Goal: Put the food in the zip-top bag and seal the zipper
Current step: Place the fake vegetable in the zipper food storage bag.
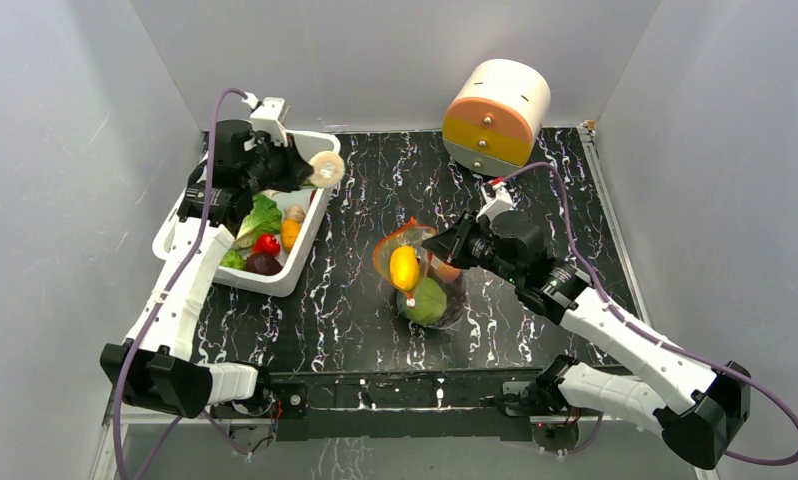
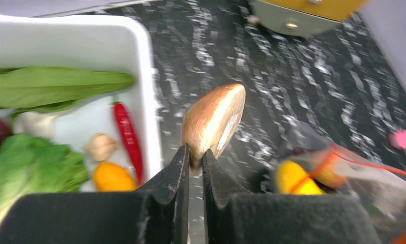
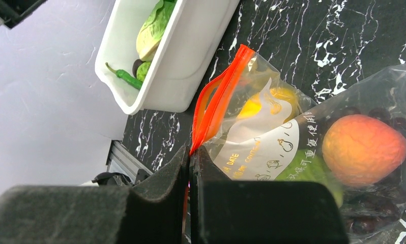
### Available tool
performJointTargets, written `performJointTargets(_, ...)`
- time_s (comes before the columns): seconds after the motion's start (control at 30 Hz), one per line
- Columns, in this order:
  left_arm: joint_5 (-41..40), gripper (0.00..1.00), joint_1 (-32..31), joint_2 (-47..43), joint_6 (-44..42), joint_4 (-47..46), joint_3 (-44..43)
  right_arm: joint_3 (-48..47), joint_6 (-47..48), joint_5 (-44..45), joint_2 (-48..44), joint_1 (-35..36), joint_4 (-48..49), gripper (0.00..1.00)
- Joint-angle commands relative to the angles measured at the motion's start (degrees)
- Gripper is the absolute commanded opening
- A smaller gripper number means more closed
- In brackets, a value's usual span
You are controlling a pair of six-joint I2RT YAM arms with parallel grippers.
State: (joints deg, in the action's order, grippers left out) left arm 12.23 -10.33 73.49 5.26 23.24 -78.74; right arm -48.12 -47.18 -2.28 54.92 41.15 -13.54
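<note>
Above the desk (image 1: 355, 300), the left gripper (image 2: 193, 152) pinched a brown oval food piece (image 2: 213, 119), likely bound for the clear plastic bag (image 3: 272, 142) clamped by the right gripper (image 3: 190, 152).

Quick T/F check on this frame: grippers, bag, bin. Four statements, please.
1. Left gripper is shut on a brown toy food piece. True.
2. Right gripper is open, clear of the zip-top bag. False: it is shut on the bag's orange-red zipper strip.
3. The bag is empty. False: it holds a yellow fruit, a peach-coloured fruit and more.
4. A red chili lies in the white bin. True.
</note>
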Motion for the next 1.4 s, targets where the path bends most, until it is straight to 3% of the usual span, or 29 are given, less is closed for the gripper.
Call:
performJointTargets(0.0, 15.78, 0.0, -2.68, -1.51, 5.93, 4.01, -3.05, -2.19, -1.95, 3.23, -2.56, 0.06, 2.03, 0.0)
performJointTargets(0.2, 30.77, 0.0, -4.49, -0.45, 9.64, 7.66, -0.63, 0.81, -5.15, 7.02, -4.46, 0.07, 3.6, 0.0)
performJointTargets(0.5, 40.39, 0.0, -8.65, -2.2, 14.76, 2.98, 8.72, 0.26, -5.78, 8.85, -4.41, 0.06, 4.7, 0.0)
performJointTargets(1.37, 29.53, 0.0, -17.93, 6.72, 22.77, -2.37, 13.58, 0.04, -4.77, -8.53, -0.39, 0.01, 15.65, 0.0)
